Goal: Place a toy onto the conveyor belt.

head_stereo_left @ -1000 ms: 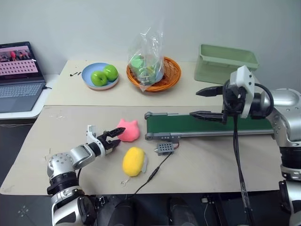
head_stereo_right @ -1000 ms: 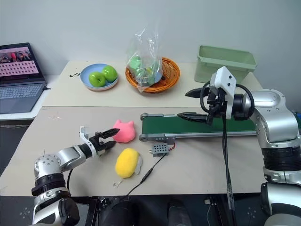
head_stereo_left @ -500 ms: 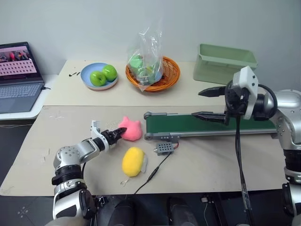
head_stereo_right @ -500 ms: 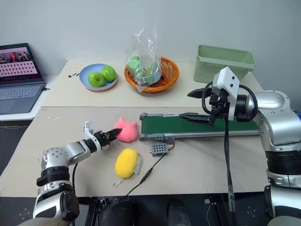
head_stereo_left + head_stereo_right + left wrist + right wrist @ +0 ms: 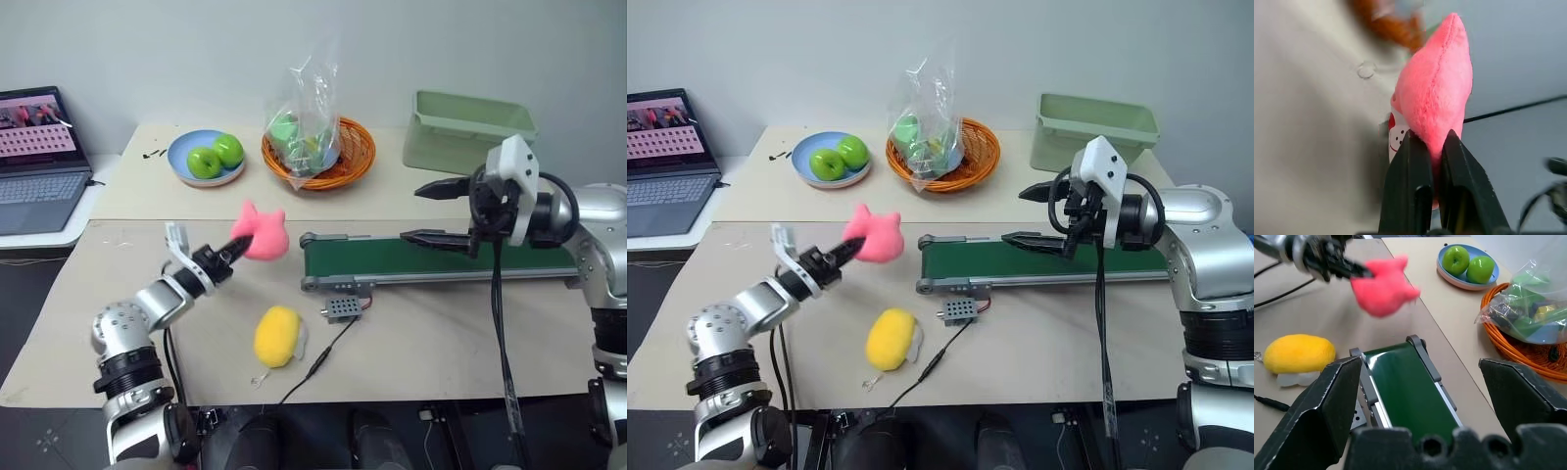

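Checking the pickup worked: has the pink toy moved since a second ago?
Yes. The pink toy, pinched in the left gripper, has come up off the table, away from the yellow plush, short of the conveyor belt.

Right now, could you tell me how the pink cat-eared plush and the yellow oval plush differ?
The pink cat-eared plush is lifted off the table, pinched in the shut left gripper; the yellow oval plush lies on the table, untouched. The pink one has two pointed ears; the yellow one is a smooth oval. The pink one is close to the conveyor belt's end; the yellow one lies nearer the robot. Both are small soft toys.
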Controlling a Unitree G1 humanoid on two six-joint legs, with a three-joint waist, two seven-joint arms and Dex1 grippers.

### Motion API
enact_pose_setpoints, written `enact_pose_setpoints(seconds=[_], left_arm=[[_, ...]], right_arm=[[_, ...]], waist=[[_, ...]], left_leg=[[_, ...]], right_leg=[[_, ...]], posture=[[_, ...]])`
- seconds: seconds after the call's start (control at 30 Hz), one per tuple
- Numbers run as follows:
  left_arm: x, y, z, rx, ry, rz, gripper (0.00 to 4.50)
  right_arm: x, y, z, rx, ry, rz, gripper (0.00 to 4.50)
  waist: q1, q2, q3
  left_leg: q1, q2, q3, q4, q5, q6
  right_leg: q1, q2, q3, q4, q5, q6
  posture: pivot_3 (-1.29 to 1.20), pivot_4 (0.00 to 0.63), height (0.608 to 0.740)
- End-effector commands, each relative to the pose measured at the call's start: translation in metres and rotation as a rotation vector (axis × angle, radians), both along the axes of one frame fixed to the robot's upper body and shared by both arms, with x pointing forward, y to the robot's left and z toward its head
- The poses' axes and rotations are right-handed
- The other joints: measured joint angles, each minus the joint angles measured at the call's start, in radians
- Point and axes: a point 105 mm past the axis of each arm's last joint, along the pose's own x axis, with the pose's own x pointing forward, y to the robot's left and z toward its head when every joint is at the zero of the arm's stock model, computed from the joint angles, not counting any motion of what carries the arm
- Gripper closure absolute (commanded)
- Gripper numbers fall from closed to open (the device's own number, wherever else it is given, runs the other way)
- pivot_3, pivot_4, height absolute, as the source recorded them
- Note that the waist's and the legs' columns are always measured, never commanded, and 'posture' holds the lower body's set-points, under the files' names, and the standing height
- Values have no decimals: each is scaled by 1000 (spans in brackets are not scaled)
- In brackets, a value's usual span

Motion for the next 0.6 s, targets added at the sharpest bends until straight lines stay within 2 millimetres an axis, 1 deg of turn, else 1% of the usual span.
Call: enact_pose_setpoints(seconds=[0.03, 0.07, 0.1, 0.13, 0.2, 0.23, 0.27, 0.33, 0.4, 0.43, 0.6], left_arm=[[4, -2, 37, 259, -275, 149, 4461], [6, -4, 44, 371, -351, 183, 4461], [8, -10, 45, 528, -419, 194, 4461], [9, -15, 45, 635, -470, 194, 4461], [13, -27, 53, 813, -624, 207, 4461], [14, -31, 56, 858, -678, 219, 4461], [15, -39, 58, 1012, -816, 227, 4461], [14, -55, 54, 1201, -1021, 199, 4461], [13, -69, 50, 1319, -1185, 174, 4461], [13, -73, 48, 1355, -1239, 165, 4461], [11, -103, 24, 1539, -1505, 65, 4461]], right_arm=[[0, -1, 16, -10, -68, 7, 0], [2, 0, 16, -10, -69, 6, 0], [3, 0, 16, -10, -71, 6, 0], [3, 0, 16, -11, -72, 6, 0], [4, 1, 17, -9, -76, 8, 0], [5, 1, 17, -8, -77, 9, 0], [5, 2, 17, -7, -78, 9, 0], [5, 2, 17, -7, -79, 9, 0], [5, 2, 17, -4, -83, 4, 0], [5, 2, 17, -1, -86, 1, 0], [2, -2, 17, 5, -94, -22, 0]], waist=[[3, 0, 0], [5, 0, 0], [5, 0, 0], [5, 0, 0], [5, 0, 0], [7, 0, 0], [8, 0, 0], [9, 0, 0], [12, 0, 0], [13, 0, 0], [15, 0, 0]], left_leg=[[0, 0, 1, 0, 0, 0], [1, 0, 1, 0, 0, 0], [2, 0, 1, 0, 0, 0], [2, 0, 1, 0, 0, -1], [2, 0, 2, 0, 0, -1], [2, 0, 2, -1, 0, 0], [1, 0, 2, 0, 0, 0], [0, 0, 2, 0, 0, 0], [0, 0, 2, -1, 0, 0], [0, 0, 3, -1, 0, 0], [0, 0, 3, -1, 0, 1]], right_leg=[[0, 0, 0, 0, 0, 0], [1, 0, 0, -1, 0, 0], [2, 0, 0, 0, 0, 0], [2, 1, 0, -1, 0, -1], [3, 1, 0, -1, 0, -1], [3, 1, 0, -2, 0, -1], [2, 1, 0, -3, 0, -1], [1, 1, 0, -3, 0, -1], [1, 1, 0, -3, 0, -1], [1, 1, 0, -3, 0, -1], [1, 1, 0, -2, 0, -1]], posture=[[0, 150, 740], [0, 150, 740], [0, 150, 740], [0, 150, 740], [0, 150, 740], [0, 150, 740], [0, 150, 740], [0, 150, 740], [0, 150, 740], [0, 150, 740], [0, 150, 740]])
